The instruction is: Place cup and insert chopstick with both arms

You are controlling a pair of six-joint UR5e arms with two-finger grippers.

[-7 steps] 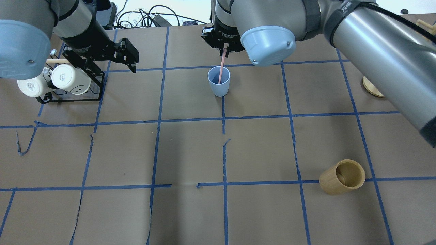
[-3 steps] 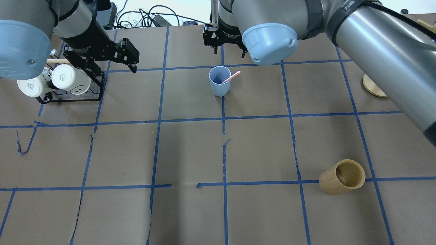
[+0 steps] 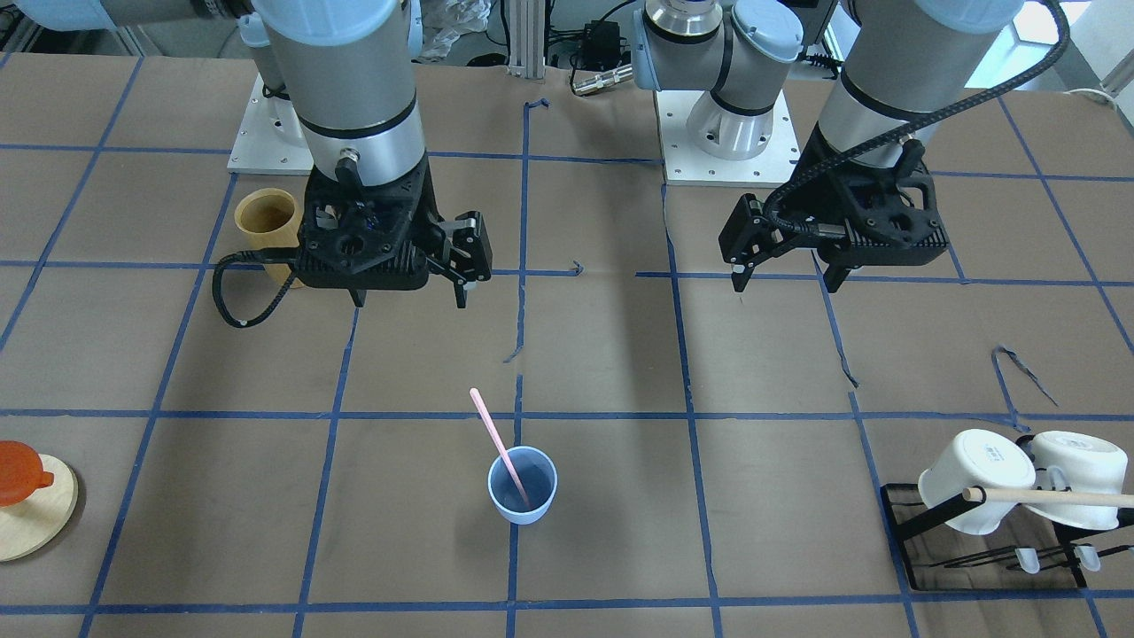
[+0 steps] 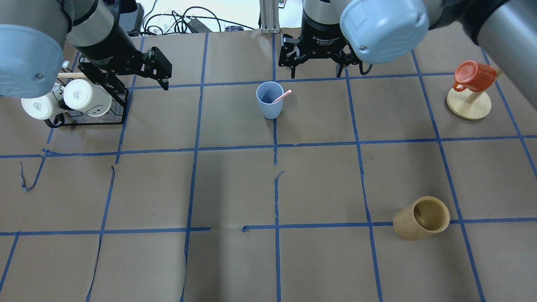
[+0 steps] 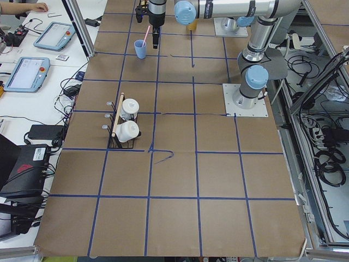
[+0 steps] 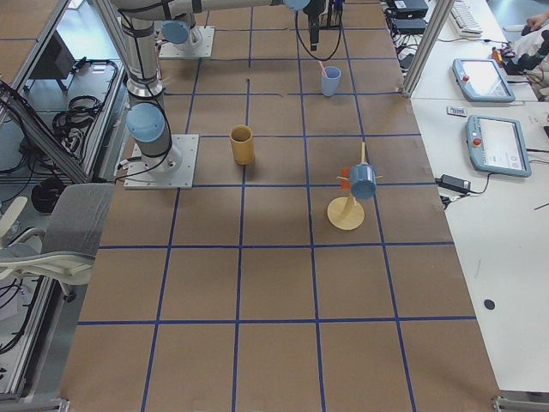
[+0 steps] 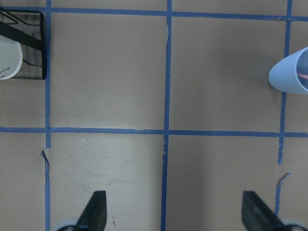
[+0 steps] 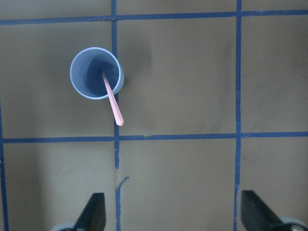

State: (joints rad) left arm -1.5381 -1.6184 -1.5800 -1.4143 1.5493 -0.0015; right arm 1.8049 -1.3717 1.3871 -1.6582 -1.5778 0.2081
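right gripper [image 4: 315,74] is hanging released and empty, at 1 o'clock from the cup [image 4: 269,102] overhead. cup is standing upright on the table [image 4: 235,188], chopstick [image 4: 282,96] leaning inside toward 2 o'clock. left gripper [image 3: 785,282] is hanging released, well apart at 10 o'clock.

Left tool [image 3: 786,283] open wide, empty, pointing straight down, hovering above table [image 3: 602,354] on the left. Right tool [image 3: 409,299] open wide, empty, pointing down, hovering above table near middle. Both vertical, well apart.

Cup [image 7: 291,74] right, rack [image 7: 42,48] top-left
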